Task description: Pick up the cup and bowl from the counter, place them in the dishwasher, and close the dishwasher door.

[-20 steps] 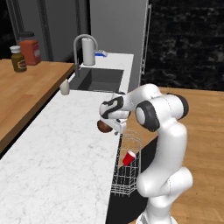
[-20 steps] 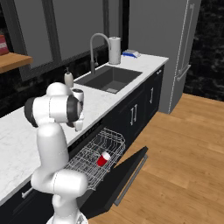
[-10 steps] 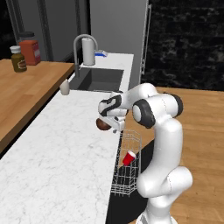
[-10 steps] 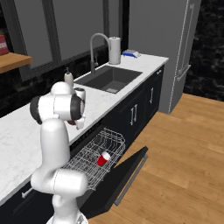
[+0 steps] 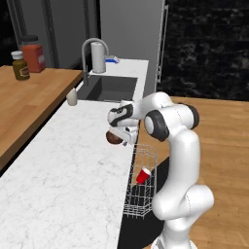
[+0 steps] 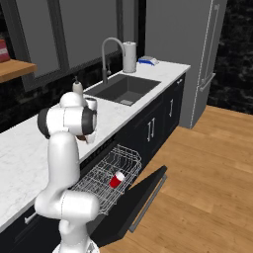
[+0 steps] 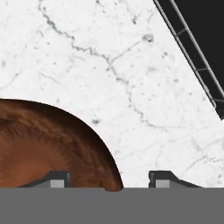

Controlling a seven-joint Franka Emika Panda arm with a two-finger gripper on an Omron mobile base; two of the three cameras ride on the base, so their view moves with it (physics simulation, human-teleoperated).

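White marble counter (image 5: pixel 58 185) runs past the sink, with the bowl (image 5: pixel 115 138) near its front edge above the open dishwasher (image 6: pixel 106 180), where the cup (image 6: pixel 116 179) already lies in the rack. The gripper (image 7: pixel 105 179) straddles the bowl's rim, fingers apart; whether they touch it yet I cannot tell. Pinch the rim squarely before lifting.

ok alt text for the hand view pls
The end effector straddles the rim of the dark brown bowl on the white marble counter, one fingertip over the bowl's inside, the other outside. The dishwasher's wire rack crosses the top right corner.
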